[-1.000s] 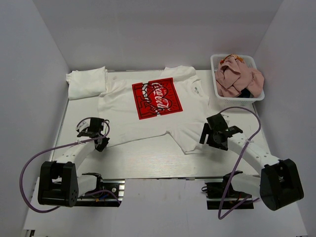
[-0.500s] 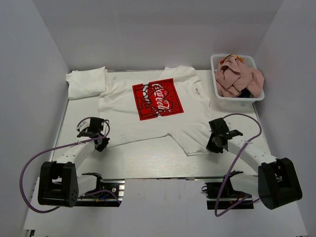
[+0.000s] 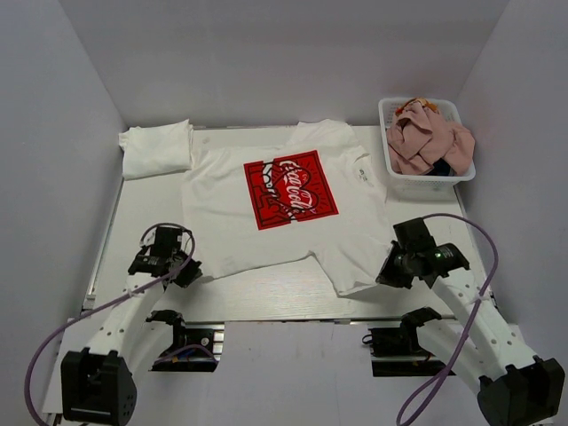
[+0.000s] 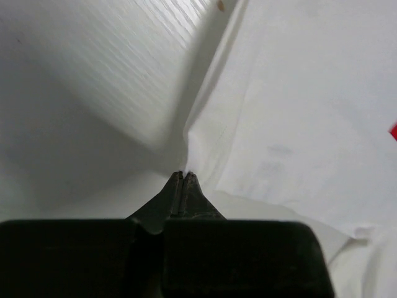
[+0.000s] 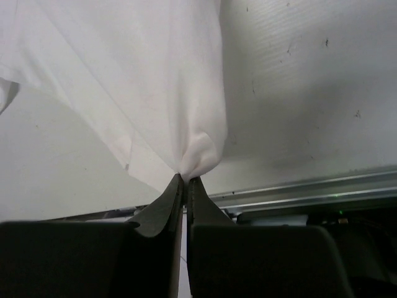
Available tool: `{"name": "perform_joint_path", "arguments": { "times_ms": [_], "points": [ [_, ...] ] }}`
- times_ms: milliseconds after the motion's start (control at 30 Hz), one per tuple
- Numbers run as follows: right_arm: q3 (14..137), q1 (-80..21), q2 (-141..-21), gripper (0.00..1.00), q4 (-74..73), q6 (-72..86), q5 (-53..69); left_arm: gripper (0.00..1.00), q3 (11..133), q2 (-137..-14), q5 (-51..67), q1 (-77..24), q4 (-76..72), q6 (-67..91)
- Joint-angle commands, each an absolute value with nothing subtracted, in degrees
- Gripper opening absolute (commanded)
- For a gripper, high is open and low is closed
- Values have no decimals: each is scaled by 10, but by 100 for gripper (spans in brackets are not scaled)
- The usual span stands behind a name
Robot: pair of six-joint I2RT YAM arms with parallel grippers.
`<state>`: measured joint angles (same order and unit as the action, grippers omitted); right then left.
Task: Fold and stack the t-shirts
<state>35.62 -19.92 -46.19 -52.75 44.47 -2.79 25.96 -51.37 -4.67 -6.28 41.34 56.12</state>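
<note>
The Coca-Cola t-shirt (image 3: 284,209) is laid print up at mid table (image 3: 257,293). The left gripper (image 4: 184,180) fingers are clamped on its near left hem edge, and the right gripper (image 5: 185,181) fingers are clamped on its near right corner. At far left, folded white t-shirts (image 3: 155,148) are noted.

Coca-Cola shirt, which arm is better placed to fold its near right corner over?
Right, likely: the right tool pinches that corner of the Coca-Cola shirt; the left tool grips the opposite left edge.
</note>
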Motion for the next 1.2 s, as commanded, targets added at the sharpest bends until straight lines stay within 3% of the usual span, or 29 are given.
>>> {"name": "perform_joint_path", "arguments": {
  "times_ms": [0, 267, 1167],
  "points": [
    [397, -204, -482, 0, -621, 437, -29, 0, 277, -452, 16, -67, 486, 573],
    [431, -203, -500, 0, -528, 413, -49, 0, 323, -419, -33, -62, 478, 582],
    [815, -167, -916, 0, -305, 317, -88, 0, 511, -715, -209, -46, 379, 587]
  ]
}}
